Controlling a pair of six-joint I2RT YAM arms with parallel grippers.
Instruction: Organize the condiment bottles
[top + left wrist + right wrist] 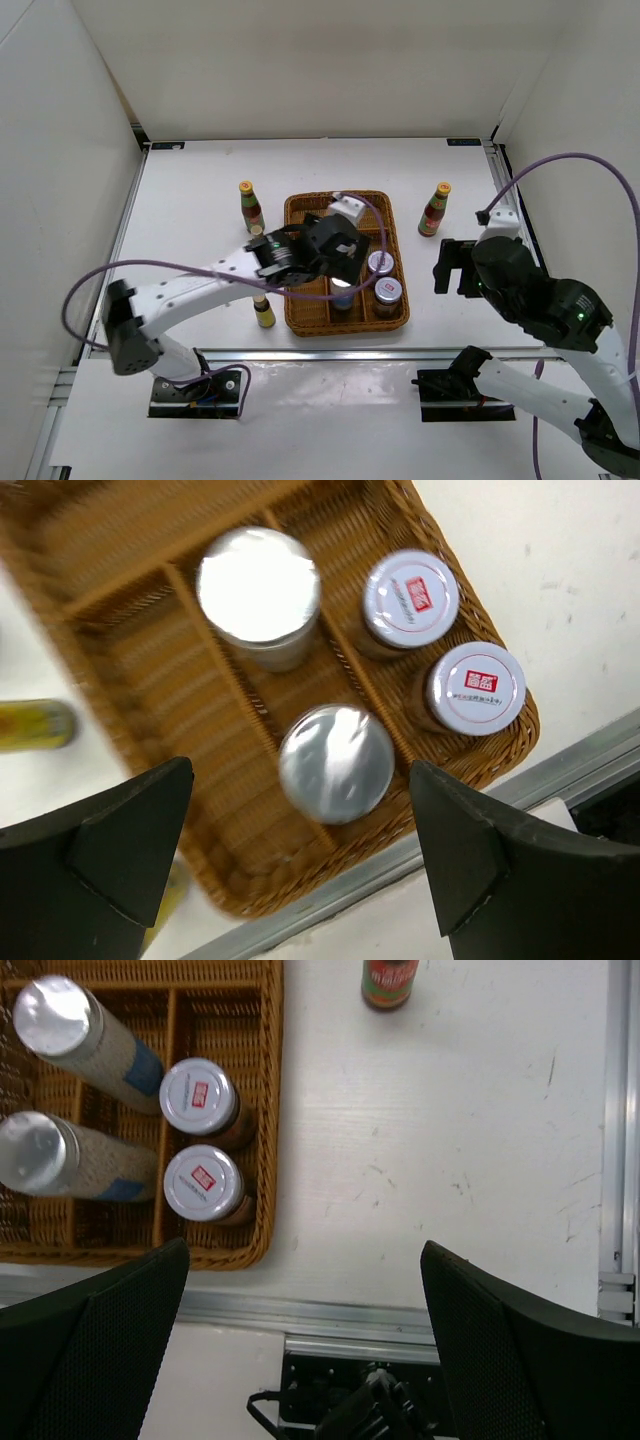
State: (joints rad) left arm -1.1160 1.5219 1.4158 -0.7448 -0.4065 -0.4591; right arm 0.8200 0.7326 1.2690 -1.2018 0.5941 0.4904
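Condiment bottles (388, 290) stand partly in the tray and partly on the bare counter.

We list the scene from the largest item down:

- The white counter (200, 180) carries a brown wicker divided tray (292, 215) at its middle, close to the near edge.
- The left arm (200, 285) reaches from its base across to the tray. The right arm (540, 300) sits to the right of the tray, above bare counter.
- The left fingers (130, 850) are spread wide above the near end of the tray and grasp nothing. One jar lid lies below the gap, with free space on both sides of it.
- The right fingers (110, 1340) are also spread wide and grasp nothing.
- Four jars stand in the tray. The two silver-lidded jars (258, 585) occupy the middle lengthwise compartment, one behind the other. The two jars with white, red-marked lids (409, 598) occupy the right compartment, just beside each other.
- Two slim sauce bottles with red-green labels and yellow caps stand upright on the counter, outside the tray. We see the left sauce bottle (250, 207) near the far left corner of the tray. The right sauce bottle (434, 210) stands apart from its far right corner.
- One tiny brown bottle (264, 312) with a yellow label stands on the counter just beside the near left corner of the tray, next to the left arm.
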